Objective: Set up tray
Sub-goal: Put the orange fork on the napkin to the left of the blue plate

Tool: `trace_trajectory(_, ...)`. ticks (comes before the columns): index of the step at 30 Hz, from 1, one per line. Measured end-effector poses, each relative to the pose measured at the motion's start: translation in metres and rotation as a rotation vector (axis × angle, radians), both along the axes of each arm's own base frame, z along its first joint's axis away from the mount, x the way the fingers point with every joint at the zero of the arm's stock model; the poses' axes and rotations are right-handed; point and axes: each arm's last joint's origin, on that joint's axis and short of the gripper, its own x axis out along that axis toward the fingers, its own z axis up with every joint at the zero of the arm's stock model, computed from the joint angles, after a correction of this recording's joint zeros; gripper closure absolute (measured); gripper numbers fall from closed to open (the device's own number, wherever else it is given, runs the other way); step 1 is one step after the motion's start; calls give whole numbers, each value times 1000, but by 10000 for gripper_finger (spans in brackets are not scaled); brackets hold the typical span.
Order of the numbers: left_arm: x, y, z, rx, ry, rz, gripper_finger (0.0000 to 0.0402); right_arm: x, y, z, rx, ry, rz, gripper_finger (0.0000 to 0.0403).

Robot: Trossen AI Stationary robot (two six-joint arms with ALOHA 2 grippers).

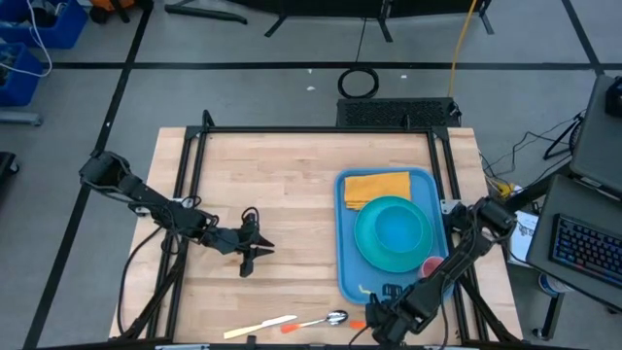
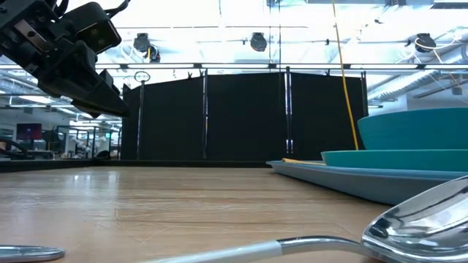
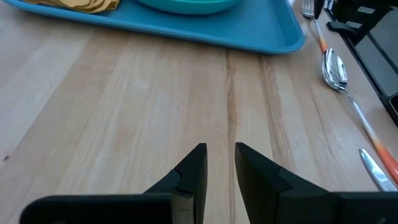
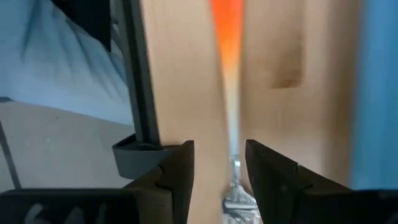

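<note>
The right gripper (image 4: 217, 165) sits low at the desk's (image 1: 292, 194) near edge, just off the tray's (image 1: 346, 272) near left corner. Its fingers (image 4: 177, 171) stand a little apart astride a thin utensil with an orange handle (image 4: 229, 37); whether they grip it yet I cannot tell. To do this pick well, I judge they should close squarely across the stem and lift straight up before swinging toward the tray. The blue tray lies along the desk's right side, carrying a plate (image 1: 393, 233) and napkin (image 1: 377, 185). A spoon (image 1: 326, 319) lies by the near edge. The left gripper (image 1: 251, 249) waits mid-desk, fingers narrow and empty.
</note>
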Motion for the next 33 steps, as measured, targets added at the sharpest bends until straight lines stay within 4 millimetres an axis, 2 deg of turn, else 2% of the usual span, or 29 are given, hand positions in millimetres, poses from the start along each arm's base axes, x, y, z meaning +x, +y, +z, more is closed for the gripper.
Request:
trace_trajectory(6,0,-1,0,-18,1,6,316,-8,7,-7,-24,15,12,266)
trace_trajectory(20,-7,-14,0,-16,-6,-12,316,-10,5,-9,-76,8,-16,266)
trace_trajectory(28,-10,-19,0,-18,-10,-13,316,-7,13,-30,-66,50,4,266)
trace_trajectory(33,-11,-20,0,-20,-13,-8,316,-7,13,-30,-73,34,-8,268)
